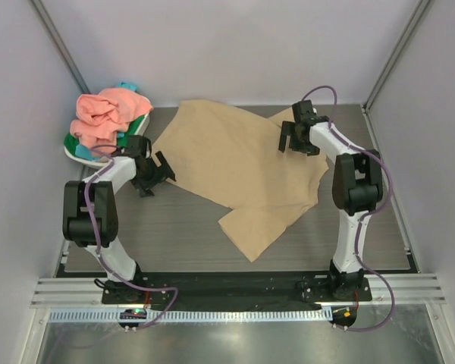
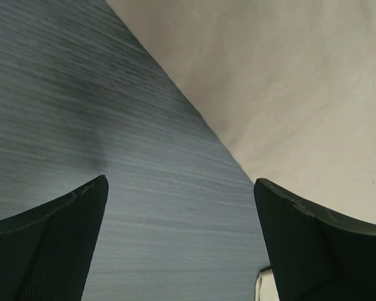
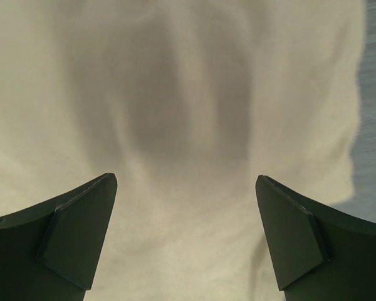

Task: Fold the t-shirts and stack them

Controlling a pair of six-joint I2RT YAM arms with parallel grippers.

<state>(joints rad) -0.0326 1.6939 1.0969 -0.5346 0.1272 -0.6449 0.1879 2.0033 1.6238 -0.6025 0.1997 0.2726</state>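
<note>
Top external view: my tan shirt (image 1: pixel 243 171) lay spread out on the surface (image 1: pixel 174 227).
Left hand (image 1: pixel 158 180): stood wide, held nothing, beside the shirt's edge.
Right hand (image 1: pixel 297 145): stood wide, held nothing, over the shirt.

Diffuse light; top view sharp. Wrist views soft, somewhat dim; grey shadow on tan t-shirt (image 3: pixel 169 113).
</note>
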